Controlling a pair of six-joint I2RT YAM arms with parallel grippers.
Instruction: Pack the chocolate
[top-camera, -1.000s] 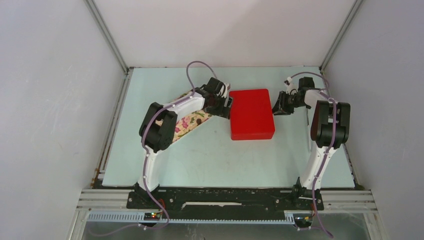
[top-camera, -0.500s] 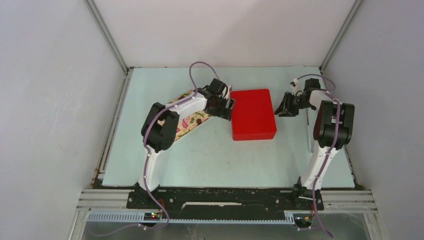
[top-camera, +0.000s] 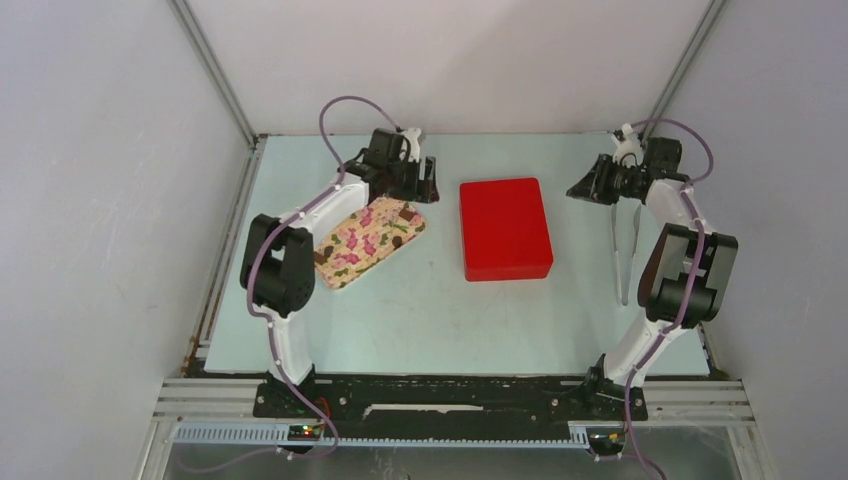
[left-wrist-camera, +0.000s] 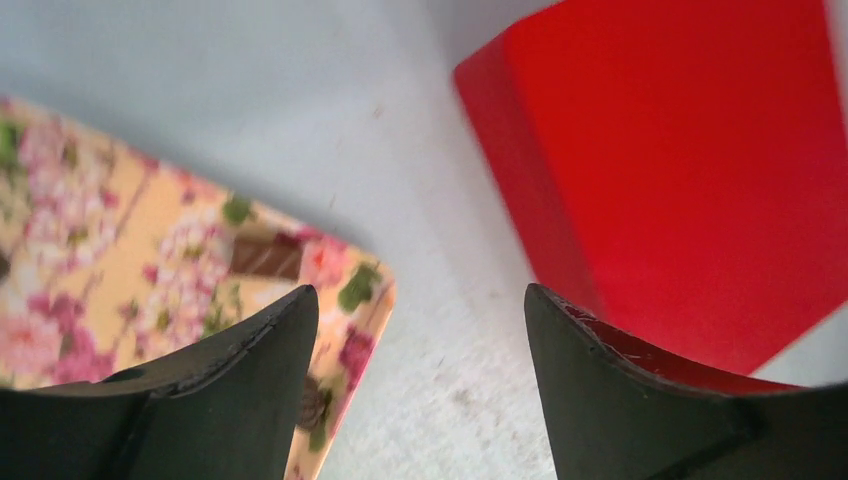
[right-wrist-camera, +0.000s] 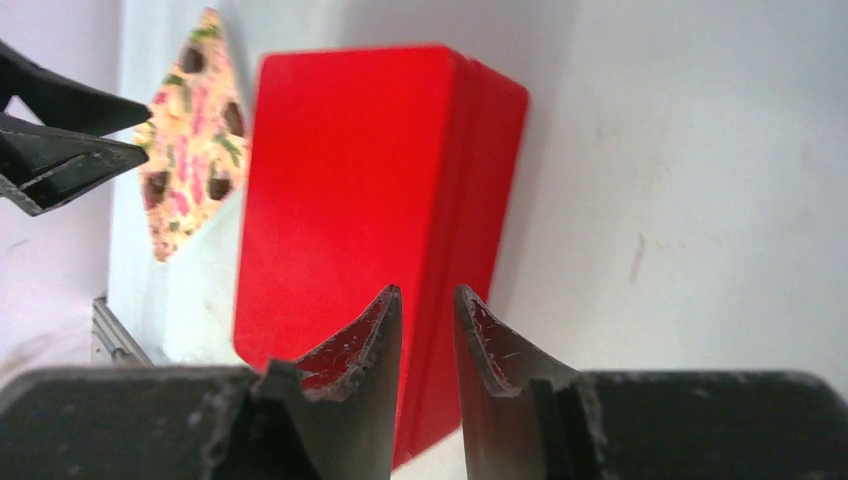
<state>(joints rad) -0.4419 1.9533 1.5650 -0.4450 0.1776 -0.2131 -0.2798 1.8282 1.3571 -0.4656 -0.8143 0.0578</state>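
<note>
No separate chocolate lumps show. The closed red box (top-camera: 505, 228) lies flat mid-table and also shows in the left wrist view (left-wrist-camera: 680, 170) and the right wrist view (right-wrist-camera: 350, 190). The flower-print tray (top-camera: 368, 240) lies to its left, with a few dark brown patches (right-wrist-camera: 158, 183); I cannot tell whether they are lumps or print. My left gripper (top-camera: 428, 182) hovers behind the tray's far corner, its jaws wide apart and empty (left-wrist-camera: 420, 300). My right gripper (top-camera: 578, 192) is right of the box, apart from it, with a narrow gap between its jaws and nothing held (right-wrist-camera: 428, 292).
Metal tongs (top-camera: 622, 250) lie on the table at the right, beside the right arm. Grey walls close in the table on the left, back and right.
Both grippers have drawn back from the red box's sides. The left arm swung back and left, uncovering the tray. The right arm moved back and right. The box stayed put.
</note>
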